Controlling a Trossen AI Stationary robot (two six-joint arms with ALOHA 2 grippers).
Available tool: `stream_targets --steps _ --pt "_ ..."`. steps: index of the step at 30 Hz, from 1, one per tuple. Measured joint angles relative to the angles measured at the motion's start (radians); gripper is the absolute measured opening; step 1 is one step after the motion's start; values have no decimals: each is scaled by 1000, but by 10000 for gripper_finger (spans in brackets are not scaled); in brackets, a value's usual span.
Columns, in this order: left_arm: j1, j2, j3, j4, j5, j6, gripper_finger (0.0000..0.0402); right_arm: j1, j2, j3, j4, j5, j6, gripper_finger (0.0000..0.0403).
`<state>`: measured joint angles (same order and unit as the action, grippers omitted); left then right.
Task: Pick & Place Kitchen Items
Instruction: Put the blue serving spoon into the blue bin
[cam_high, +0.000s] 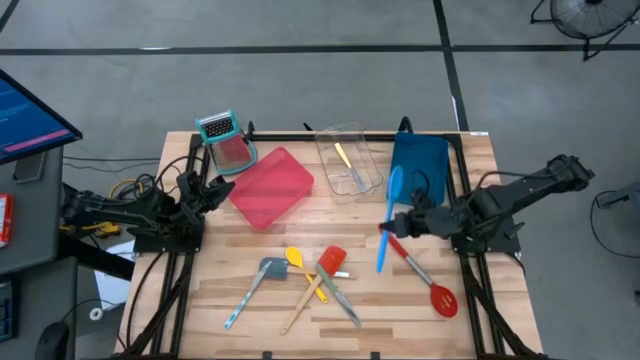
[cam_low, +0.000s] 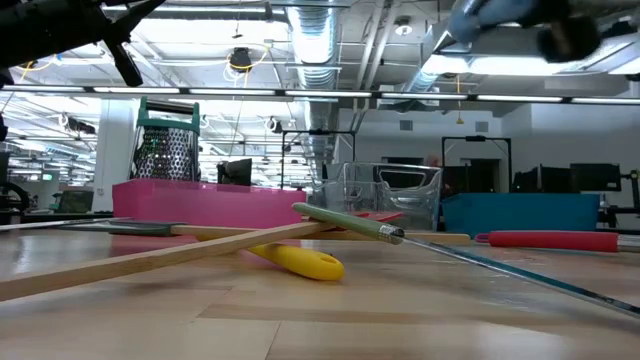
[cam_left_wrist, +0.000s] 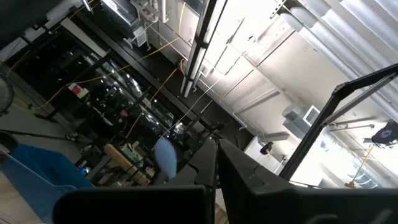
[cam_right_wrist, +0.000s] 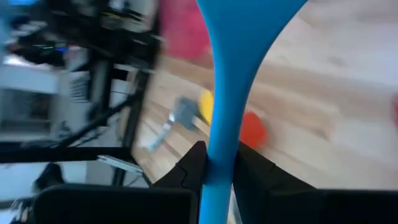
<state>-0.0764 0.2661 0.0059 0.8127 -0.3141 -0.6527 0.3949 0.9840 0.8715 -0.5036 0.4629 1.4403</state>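
Note:
My right gripper (cam_high: 392, 226) is shut on the blue spatula (cam_high: 394, 185), which is above the table right of centre, its blade toward the blue tray (cam_high: 425, 160). A red spoon (cam_high: 432, 285) lies on the table near it. A grey-teal spatula (cam_high: 256, 283), a yellow spoon (cam_high: 298, 262), a red wooden-handled spatula (cam_high: 326, 268) and a knife (cam_high: 338, 298) lie crossed over one another at the near centre. A yellow-handled knife (cam_high: 343, 155) lies in the clear tray (cam_high: 362, 135). My left gripper (cam_high: 215, 190) is shut and empty by the red tray (cam_high: 270, 185), tipped upward. My right gripper pinches the blue spatula's handle (cam_right_wrist: 219, 143) about midway along it, between its two fingers (cam_right_wrist: 194, 163). The fingers come slanting down from the table's right side and lie across the handle. The spatula is lifted clear of the table, blade (cam_right_wrist: 249, 25) toward the far edge.
A teal-topped box grater (cam_high: 225, 140) stands at the far left by the red tray. The three trays line the far half of the table. Bare wood shows at the near left and between the utensil pile and the red spoon.

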Motion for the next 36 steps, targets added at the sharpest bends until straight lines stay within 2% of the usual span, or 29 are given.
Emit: stream_targets --steps 4,11,18,25,31,36 --pt "0 0 0 0 0 0 2 -62 -3 0 185 -9 -216 56" --pt "0 0 0 0 0 0 2 -135 -3 0 522 -155 -533 56" --pt "0 0 0 0 1 1 2 -166 -3 1 716 -278 -713 56" --pt "0 0 0 0 1 1 2 -189 -2 1 754 -392 -744 56" --pt "0 0 0 0 1 1 2 -258 -3 1 738 -308 -736 56" --pt "0 0 0 0 1 1 2 -406 -18 1 597 -300 -720 56"
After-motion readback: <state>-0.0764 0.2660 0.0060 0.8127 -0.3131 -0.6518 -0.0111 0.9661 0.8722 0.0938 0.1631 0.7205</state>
